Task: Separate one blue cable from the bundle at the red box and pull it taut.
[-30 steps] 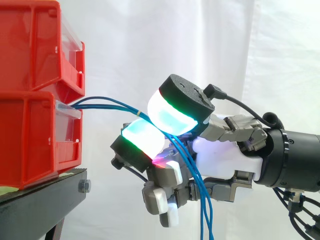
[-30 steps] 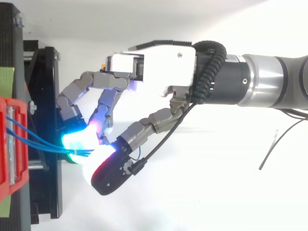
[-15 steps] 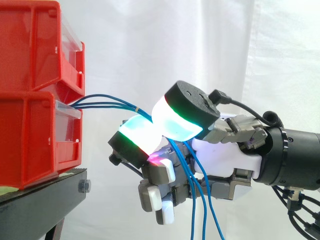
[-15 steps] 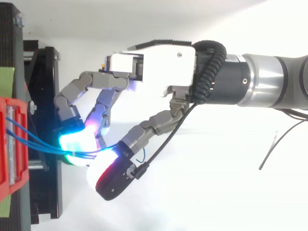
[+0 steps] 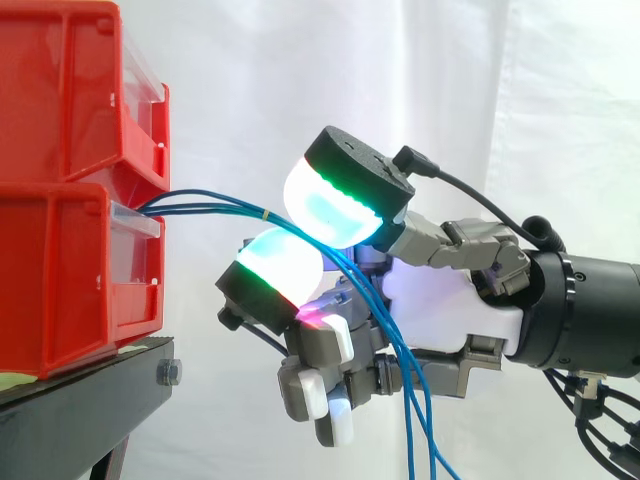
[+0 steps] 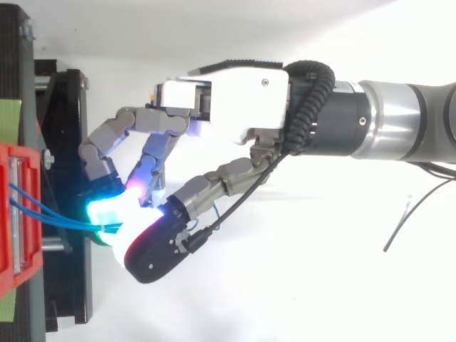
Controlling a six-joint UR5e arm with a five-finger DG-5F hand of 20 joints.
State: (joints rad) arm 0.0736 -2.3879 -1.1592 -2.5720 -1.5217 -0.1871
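A bundle of thin blue cables (image 5: pixel 210 208) comes out of the slot of the lower red box (image 5: pixel 60 280), seen from above at the left edge (image 6: pixel 6 214). The cables run right, pass between two glowing cyan-green fingertips (image 5: pixel 335 205), then drop past the palm to the bottom edge. My hand (image 5: pixel 440 310) sits just right of the box, fingers curled, with thumb and one finger pinching the bundle. From above, the hand (image 6: pixel 228 100) reaches left and the cables (image 6: pixel 50 211) vanish under the pads. Whether one cable is apart from the others I cannot tell.
A second red bin (image 5: pixel 70 90) is stacked on the lower one. Both rest on a black stand (image 5: pixel 90 400), also seen from above (image 6: pixel 68 142). A white curtain hangs behind. A loose thin black wire (image 6: pixel 406 214) lies to the right.
The thumb pad has risen and moved toward the box, now sitting over the finger pad. The cables below the hand have swung slightly right. The arm stays in place.
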